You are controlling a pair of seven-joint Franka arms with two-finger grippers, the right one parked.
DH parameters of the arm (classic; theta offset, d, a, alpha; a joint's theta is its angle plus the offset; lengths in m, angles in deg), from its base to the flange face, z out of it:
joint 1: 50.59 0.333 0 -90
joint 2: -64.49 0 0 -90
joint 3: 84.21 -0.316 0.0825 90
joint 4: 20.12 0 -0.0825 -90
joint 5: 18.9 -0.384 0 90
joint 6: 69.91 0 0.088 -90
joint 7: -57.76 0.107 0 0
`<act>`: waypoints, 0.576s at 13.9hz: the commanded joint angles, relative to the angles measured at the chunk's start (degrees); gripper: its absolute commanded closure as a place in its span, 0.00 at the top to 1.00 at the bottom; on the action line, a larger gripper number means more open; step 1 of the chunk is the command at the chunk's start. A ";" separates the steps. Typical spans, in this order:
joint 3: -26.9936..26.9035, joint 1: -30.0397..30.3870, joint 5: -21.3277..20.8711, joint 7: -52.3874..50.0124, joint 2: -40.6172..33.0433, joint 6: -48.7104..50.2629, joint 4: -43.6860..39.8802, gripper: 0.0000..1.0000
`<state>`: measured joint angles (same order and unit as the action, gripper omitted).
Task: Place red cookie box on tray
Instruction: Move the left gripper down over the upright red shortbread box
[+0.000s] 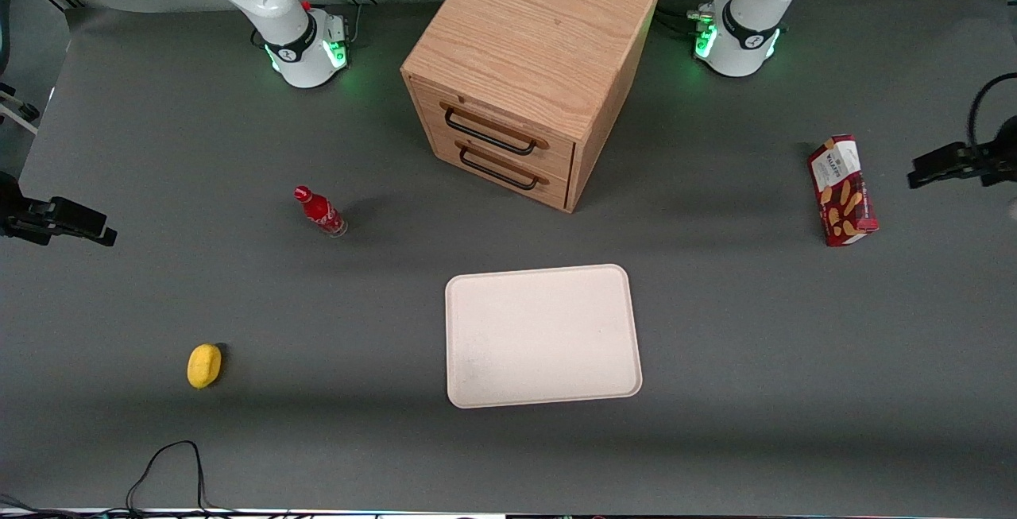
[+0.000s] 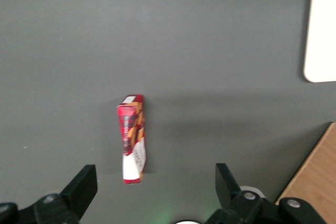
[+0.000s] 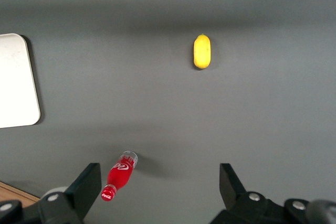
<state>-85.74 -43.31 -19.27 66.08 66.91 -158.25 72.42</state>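
Note:
The red cookie box (image 1: 842, 189) lies on its long narrow edge on the grey table, toward the working arm's end, well apart from the tray. The cream-white tray (image 1: 543, 336) sits near the table's middle, nearer the front camera than the cabinet, with nothing on it. My left gripper (image 1: 941, 163) hangs high over the table's edge beside the box. In the left wrist view the gripper (image 2: 153, 182) is open, its fingers (image 2: 84, 182) wide apart with nothing between them, and the box (image 2: 132, 139) lies on the table below, with a tray (image 2: 321, 30) corner showing.
A wooden two-drawer cabinet (image 1: 528, 66) stands in the middle, farther from the front camera than the tray. A small red bottle (image 1: 320, 211) and a yellow fruit (image 1: 204, 366) lie toward the parked arm's end. A black cable (image 1: 171, 463) loops at the front edge.

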 commanded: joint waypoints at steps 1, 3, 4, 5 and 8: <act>0.30 6.33 -0.16 8.17 -6.88 -1.30 7.54 1.00; 0.21 8.71 -0.16 9.17 -14.68 -6.91 18.23 1.00; 0.13 8.89 -0.68 9.17 -18.81 -9.03 23.86 1.00; 0.12 9.68 -1.03 9.26 -22.68 -10.79 29.05 1.00; -0.05 10.30 -1.12 9.26 -25.97 -11.60 35.25 1.00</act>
<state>-86.22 -33.66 -19.68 74.83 44.90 -167.61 101.75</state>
